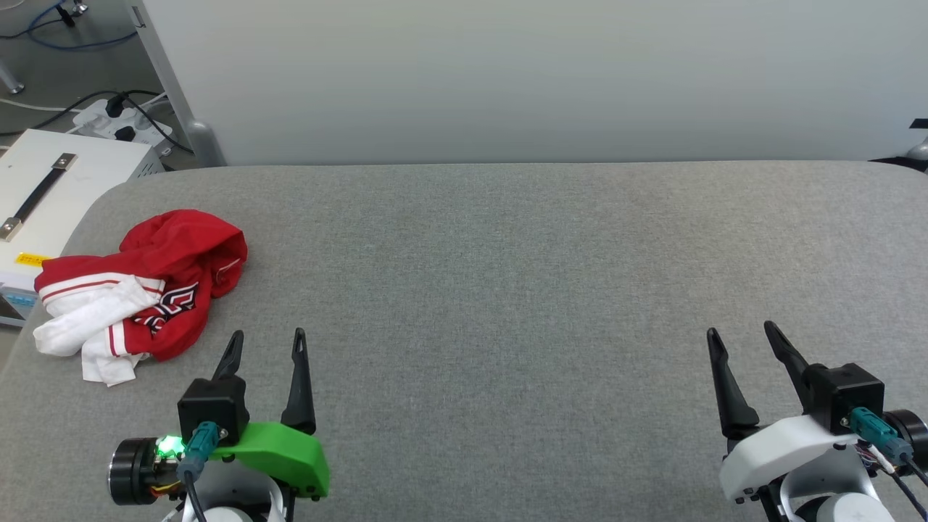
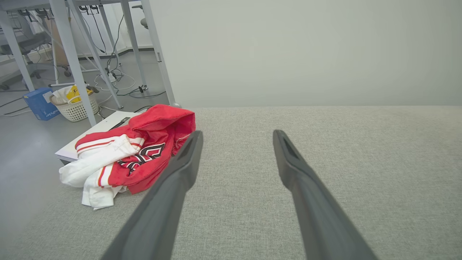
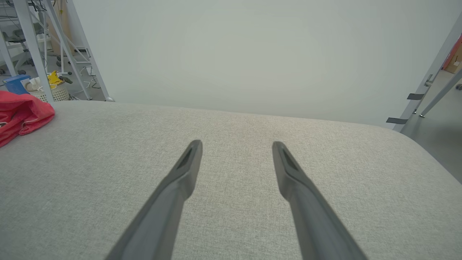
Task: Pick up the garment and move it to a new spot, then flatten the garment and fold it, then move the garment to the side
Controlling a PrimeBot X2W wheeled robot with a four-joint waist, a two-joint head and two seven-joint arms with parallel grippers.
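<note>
The pick-up looks not yet begun. The garment [image 1: 145,279] lies crumpled on the grey, woven-cloth surface [image 1: 507,275], a soft red heap with limp white sleeves and striped trim bunched around a black print. The left claw [image 1: 267,333] sits just beside the garment, fingers spread and empty. The right claw [image 1: 742,328], well apart from the garment, is likewise spread. The next move probably calls for the left claw to reach the garment and pinch a raised fold.

You're looking at the garment [image 1: 156,283]: red, white sleeves, red-white striped trim, black white-outlined print. Table [image 1: 507,290]: mottled grey weave. Left end effector [image 1: 267,337]: black, green housing [image 1: 279,449]. Right end effector [image 1: 739,330]: black, white housing [image 1: 776,442]. Box [image 1: 65,188]: white, yellow label [image 1: 30,259].
</note>
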